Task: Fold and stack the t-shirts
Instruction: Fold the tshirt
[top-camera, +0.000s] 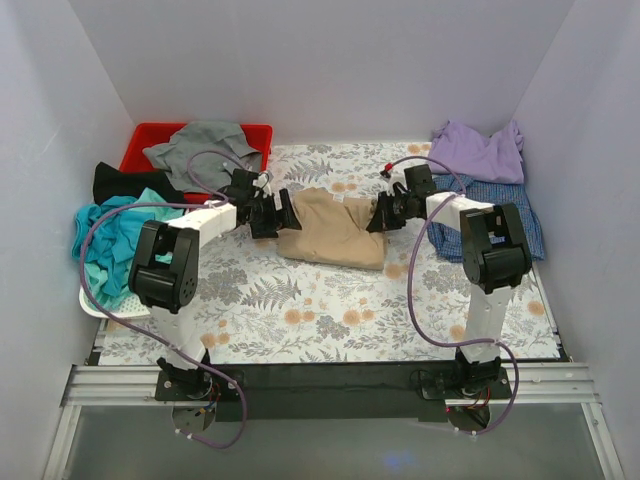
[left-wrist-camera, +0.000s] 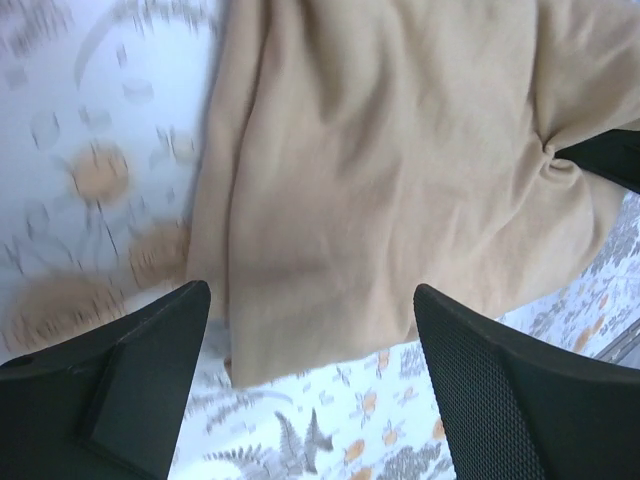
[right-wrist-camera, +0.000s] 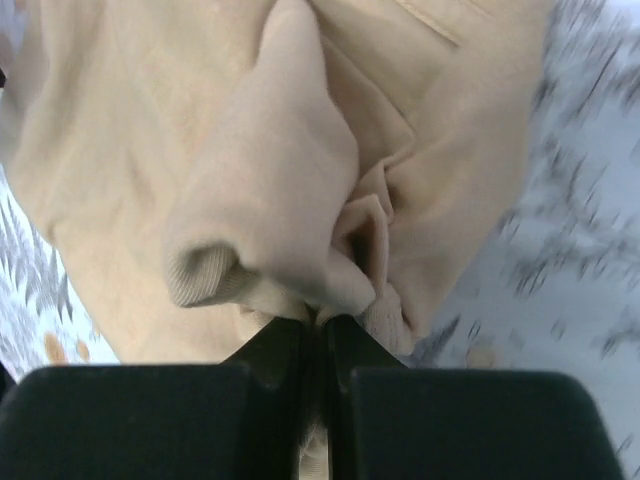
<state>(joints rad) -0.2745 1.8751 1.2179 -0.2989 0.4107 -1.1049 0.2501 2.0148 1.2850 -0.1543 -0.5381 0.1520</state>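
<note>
Tan t-shirt (top-camera: 330, 228) pinched btwn R fingers (right-wrist-camera: 270, 352), L fingers (left-wrist-camera: 140, 370) spread over it.

The left arm (top-camera: 165, 265) and the right arm (top-camera: 495, 245) are black at the joints with white shells on the links. A purple cable (top-camera: 410, 280) loops along each, and the fingers (left-wrist-camera: 120, 380) are broad matte-black blocks.
</note>
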